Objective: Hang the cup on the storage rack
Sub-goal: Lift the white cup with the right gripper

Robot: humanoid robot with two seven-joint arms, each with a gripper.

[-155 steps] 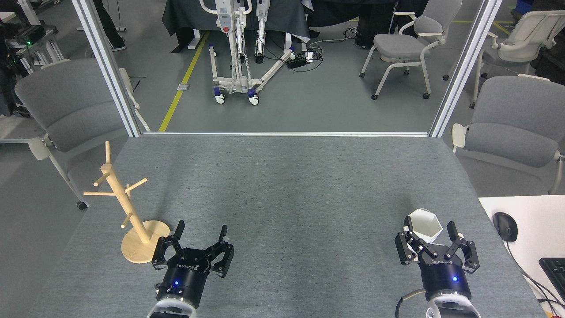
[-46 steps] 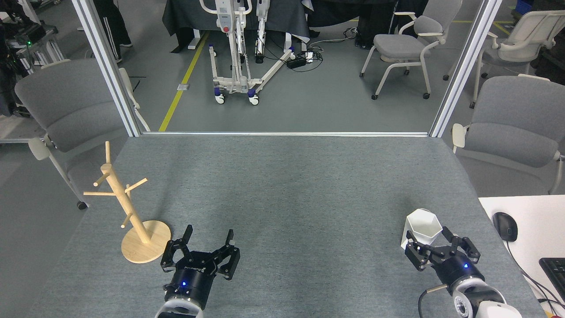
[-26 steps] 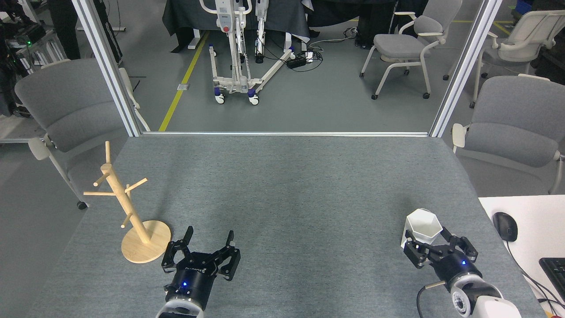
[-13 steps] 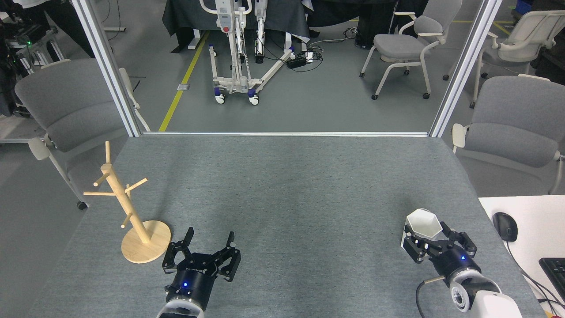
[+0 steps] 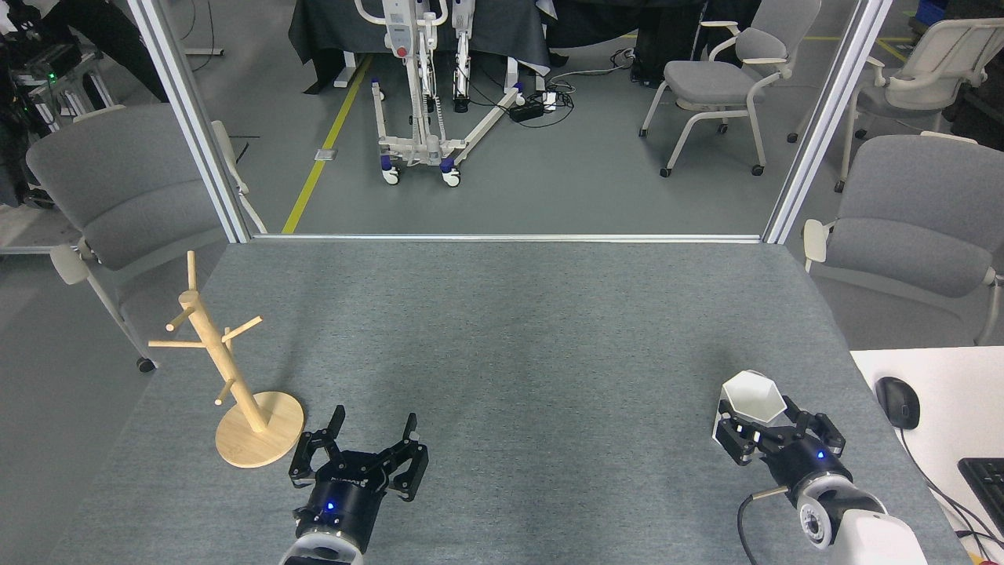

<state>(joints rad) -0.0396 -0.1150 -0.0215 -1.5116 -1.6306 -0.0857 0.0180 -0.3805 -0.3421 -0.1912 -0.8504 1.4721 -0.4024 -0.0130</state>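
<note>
Gripping the cup [image 5: 751, 402], the right end effector [image 5: 770, 436] sits near the front right corner of the grey counter [image 5: 502, 329]. Its black fingers [image 5: 730, 434] are pulled in close against the lower sides of the cup, one on each side. The cup is white with a six-sided rim. It stands upright, so its open mouth faces up. Its long axis runs almost straight up and down. The handle cannot be seen from here.

The left end effector [image 5: 373, 432] is wide open and holds nothing. Its two fingers point up and away, with a clear gap between them. It is held well above the counter, just beside the round base of the storage rack [image 5: 235, 390].

The storage rack stands at the front left of the counter, well apart from the cup. Its post leans toward the left in this view, and thin pegs stick out on both sides. No cup hangs on it.

A black mouse [image 5: 897, 401] lies on a white desk [image 5: 925, 439] to the right.
</note>
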